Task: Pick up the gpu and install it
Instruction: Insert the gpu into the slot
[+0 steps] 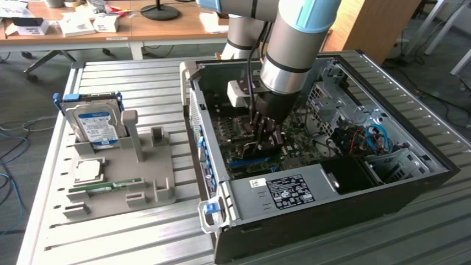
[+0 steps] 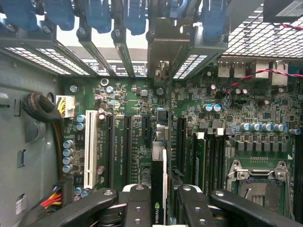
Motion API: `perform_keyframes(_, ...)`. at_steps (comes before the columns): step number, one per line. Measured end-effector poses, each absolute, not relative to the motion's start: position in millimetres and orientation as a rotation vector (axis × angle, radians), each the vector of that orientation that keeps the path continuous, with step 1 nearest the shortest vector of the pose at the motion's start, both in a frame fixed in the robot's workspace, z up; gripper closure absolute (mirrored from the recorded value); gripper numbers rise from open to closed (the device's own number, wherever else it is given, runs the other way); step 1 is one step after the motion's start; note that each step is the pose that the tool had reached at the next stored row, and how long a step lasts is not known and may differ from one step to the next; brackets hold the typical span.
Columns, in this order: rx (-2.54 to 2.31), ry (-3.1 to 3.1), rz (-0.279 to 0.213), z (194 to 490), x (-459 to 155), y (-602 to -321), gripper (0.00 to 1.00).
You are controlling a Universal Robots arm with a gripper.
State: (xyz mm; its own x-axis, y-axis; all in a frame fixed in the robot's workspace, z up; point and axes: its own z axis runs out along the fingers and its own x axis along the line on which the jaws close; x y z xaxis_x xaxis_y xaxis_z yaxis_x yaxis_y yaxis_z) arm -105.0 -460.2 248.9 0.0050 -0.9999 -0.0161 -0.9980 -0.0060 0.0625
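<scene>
Nearest the camera in the exterior view lay the slatted metal table (image 1: 110, 237), and on it the near wall of the open computer case (image 1: 331, 221), which lay on its side with a labelled metal cover (image 1: 290, 190) just inside that wall. On the exterior view's left, well apart from the case, sat a grey holder (image 1: 158, 190). It carried a narrow green RAM stick (image 1: 107, 187) lying flat, a square processor chip (image 1: 87, 170) just behind that, and farther back a silver hard drive (image 1: 96, 124) with a blue label standing upright. My arm reached down into the middle of the case, and my gripper (image 2: 160, 204) hung low over the green motherboard (image 2: 123, 142). It was pinching the gpu (image 2: 159, 165): my fingers (image 2: 137, 205) pressed against the card's two faces, one on each side. In the wrist view the card showed edge-on, black, with a small NVIDIA logo between the finger pads. It stood upright on edge among the long black expansion slots, with a white slot (image 2: 88, 146) off to one side and the processor socket (image 2: 258, 175) off to the other. I could not tell whether the card's lower edge had seated in a slot. Its silvery end bracket (image 2: 162, 56) stood at the case's rear wall, in line with the perforated slot covers (image 2: 38, 54) and the blue retaining clips (image 2: 97, 14). Toward the exterior view's right, blue cables (image 1: 375, 138) curled near the drive cage. Beyond the case, at the far edge, stood a wooden desk (image 1: 147, 27) with papers and boxes.
</scene>
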Motion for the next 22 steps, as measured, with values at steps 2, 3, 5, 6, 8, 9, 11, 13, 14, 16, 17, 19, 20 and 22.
perform_keyframes(2,2.203,-2.191,-0.086,248.9,-105.0,-460.2,0.74)
perform_keyframes(3,2.203,-2.191,-0.086,248.9,-105.0,-460.2,0.73)
perform_keyframes(5,2.203,-2.191,-0.086,248.8,-105.0,-460.2,0.67)
perform_keyframes(6,2.203,-2.191,-0.086,248.8,-105.0,-460.2,0.67)
perform_keyframes(8,2.203,-2.191,-0.086,248.9,-105.0,-460.2,0.67)
perform_keyframes(9,2.203,-2.191,-0.086,248.9,-105.0,-460.2,0.67)
perform_keyframes(11,2.203,-2.191,-0.086,249.8,-105.0,-460.3,0.67)
perform_keyframes(13,2.203,-2.191,-0.086,251.9,-105.0,-460.2,0.67)
perform_keyframes(14,2.203,-2.191,-0.086,253.8,-105.0,-460.2,0.67)
perform_keyframes(16,2.203,-2.191,-0.086,258.4,-105.0,-460.2,0.67)
perform_keyframes(17,2.203,-2.191,-0.086,260.3,-105.0,-460.2,0.67)
perform_keyframes(19,2.203,-2.191,-0.086,264.9,-105.0,-460.2,0.67)
perform_keyframes(20,2.203,-2.191,-0.086,267.4,-105.0,-460.2,0.67)
perform_keyframes(22,2.203,-2.191,-0.086,273.3,-105.0,-460.2,0.67)
